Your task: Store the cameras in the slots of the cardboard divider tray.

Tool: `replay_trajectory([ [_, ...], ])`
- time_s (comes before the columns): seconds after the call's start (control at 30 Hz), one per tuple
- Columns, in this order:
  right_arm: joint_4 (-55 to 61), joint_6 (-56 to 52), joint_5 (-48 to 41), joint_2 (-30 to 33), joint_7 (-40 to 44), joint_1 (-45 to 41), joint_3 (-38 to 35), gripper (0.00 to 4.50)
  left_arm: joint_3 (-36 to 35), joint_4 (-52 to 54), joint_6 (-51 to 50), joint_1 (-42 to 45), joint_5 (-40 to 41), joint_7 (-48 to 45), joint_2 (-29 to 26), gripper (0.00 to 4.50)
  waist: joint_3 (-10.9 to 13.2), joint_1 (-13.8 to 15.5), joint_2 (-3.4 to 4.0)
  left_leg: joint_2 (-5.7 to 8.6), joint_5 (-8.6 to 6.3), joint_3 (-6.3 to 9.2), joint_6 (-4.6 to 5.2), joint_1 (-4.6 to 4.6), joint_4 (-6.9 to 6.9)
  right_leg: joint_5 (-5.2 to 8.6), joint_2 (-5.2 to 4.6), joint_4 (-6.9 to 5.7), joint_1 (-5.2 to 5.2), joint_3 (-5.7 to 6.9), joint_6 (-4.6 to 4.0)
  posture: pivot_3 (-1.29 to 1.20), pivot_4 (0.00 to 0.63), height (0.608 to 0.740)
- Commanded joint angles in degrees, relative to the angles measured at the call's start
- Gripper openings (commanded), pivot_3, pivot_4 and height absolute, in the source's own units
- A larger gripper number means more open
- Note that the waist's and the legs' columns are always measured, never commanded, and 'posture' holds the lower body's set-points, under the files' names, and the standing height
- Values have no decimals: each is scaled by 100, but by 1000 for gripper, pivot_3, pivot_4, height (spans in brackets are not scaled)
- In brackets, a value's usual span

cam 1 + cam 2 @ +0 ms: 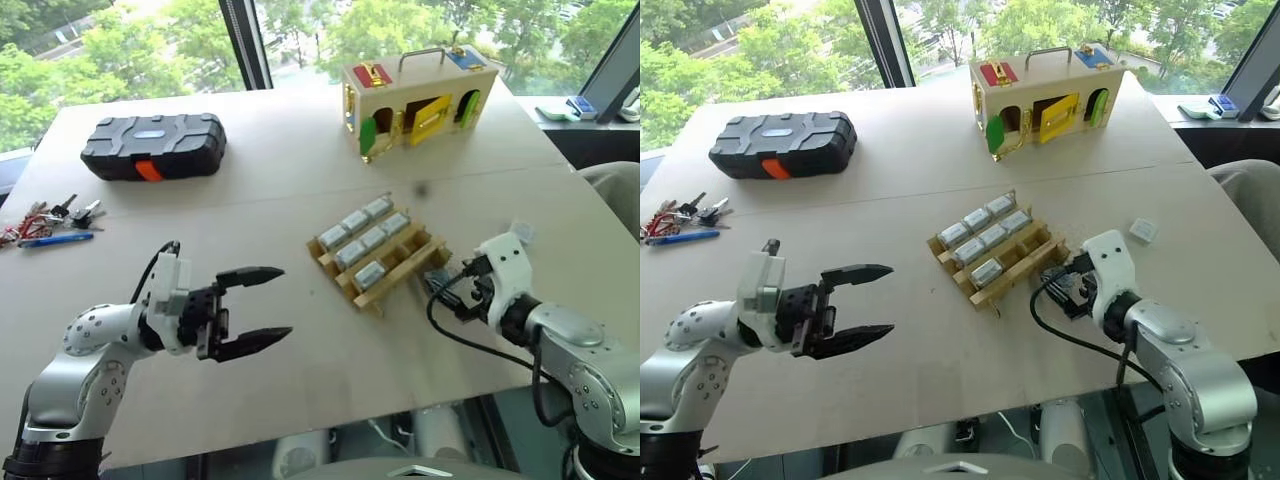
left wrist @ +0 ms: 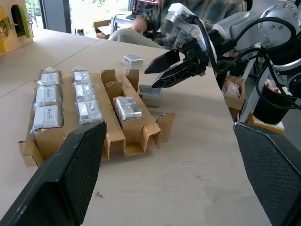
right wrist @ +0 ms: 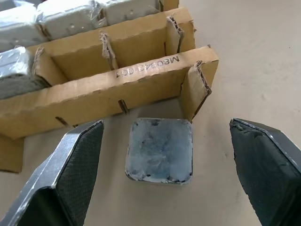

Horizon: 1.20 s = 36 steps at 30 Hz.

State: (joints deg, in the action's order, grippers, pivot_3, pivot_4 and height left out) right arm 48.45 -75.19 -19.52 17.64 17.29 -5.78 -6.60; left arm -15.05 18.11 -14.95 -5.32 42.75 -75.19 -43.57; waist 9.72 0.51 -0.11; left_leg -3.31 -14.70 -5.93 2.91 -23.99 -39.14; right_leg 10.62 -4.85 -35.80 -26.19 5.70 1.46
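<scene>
- While seven cameras already sit in the cardboard divider tray, two slots in the row nearest the right arm stand empty; one camera occupies that row's near end.
- Landmark for all placings: the tray, lying mid-table, long rows running diagonally away from the robot.
- Loose camera: flat on the table, touching or just beside the tray's outer wall on the right-arm side, at the far corner of the empty row. Pale face up; outline nearly square from above, so no clear long axis to align to.
- Second loose camera: on the table beyond the tray, further to the right, well apart from it.
- Right gripper: jaws spread wide, nothing between them, poised just over the first loose camera, pointing down and toward the tray. In the right wrist view the block lies between the two fingers, slightly nearer that one.
- Left gripper: jaws spread wide, empty, level, pointing toward the tray from its left side, well apart from it.
- Judgement: right arm is clearly nearer; the camera lies directly below and ahead of its fingertips. The coming move likely calls for a short descent and closing across the block.
- Risk (judgement): the tray wall sits tight against the block; a finger may snag the cardboard flap.
</scene>
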Motion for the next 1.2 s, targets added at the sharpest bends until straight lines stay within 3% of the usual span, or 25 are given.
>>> replay_trajectory([
  [0.03, 101, -278, -15, -107, -235, -114, -79, 4259, -17, 61, -43, 50, 30, -70, -90, 4500, 0, 25, 0, 1, 0, 0, 0, -1, 0, 0, -1, 1, 0, 0, 0, 0, 150, 740],
  [0.43, -476, -459, -180, -51, -183, -222, 165, 4259, -220, 452, -158, -281, 122, 105, -80, 4500, 2, 11, 2, 1, 0, 3, 0, -1, 4, 0, -2, 2, 0, 3, 0, 0, 150, 740],
  [0.57, -607, -203, -128, 61, -185, -185, 207, 2398, -288, 604, -293, -364, 229, 213, -78, 4500, 2, 11, 2, 1, 0, 3, 0, -1, 5, 0, -3, 4, 0, 3, 0, 0, 150, 740],
  [0.63, -533, -50, -87, 269, -152, -113, 280, 1953, -304, 722, -499, -361, 295, 449, -93, 4500, 3, 10, 3, 0, 0, 3, -1, -1, 5, 1, -3, 4, 0, 3, 1, 0, 150, 740],
  [0.73, -93, 299, 20, 1069, 82, 214, 348, 1959, -262, 1020, -1090, -141, 523, 1241, -63, 4500, 4, 29, 4, 2, -1, 5, 0, -2, 6, 1, -6, 7, 1, 5, 1, 0, 150, 740],
  [0.87, 1040, 1725, -145, 2900, 1568, 809, -536, 1959, 34, 1244, -3279, 975, 2274, 2819, -643, 4500, 34, 128, 13, 21, 1, 27, 4, -38, -2, 2, -22, 14, -8, 18, 3, 0, 150, 740],
  [0.97, 1155, 2424, -913, 3492, 2241, 457, -906, 1959, 464, 658, -4281, 2052, 3818, 3548, -652, 4500, 39, 35, -16, 20, 2, 44, 4, -38, -14, 1, -3, 14, -5, 21, 5, 0, 150, 740],
  [1.07, 946, 2951, -458, 3713, 2269, -415, -156, 1959, 901, 189, -4720, 2820, 4327, 4473, -273, 4500, 66, -39, -54, 19, 1, 65, 2, 23, -1, 1, 23, 15, 44, 4, 6, 0, 150, 740],
  [1.2, 327, 3716, 181, 3543, 2281, -1414, 1004, 1959, 1219, -325, -5013, 3442, 4757, 5255, 204, 4500, 80, -70, -77, 24, 14, 100, 22, 18, 0, 1, 41, 11, 40, 8, 5, 0, 150, 740],
])
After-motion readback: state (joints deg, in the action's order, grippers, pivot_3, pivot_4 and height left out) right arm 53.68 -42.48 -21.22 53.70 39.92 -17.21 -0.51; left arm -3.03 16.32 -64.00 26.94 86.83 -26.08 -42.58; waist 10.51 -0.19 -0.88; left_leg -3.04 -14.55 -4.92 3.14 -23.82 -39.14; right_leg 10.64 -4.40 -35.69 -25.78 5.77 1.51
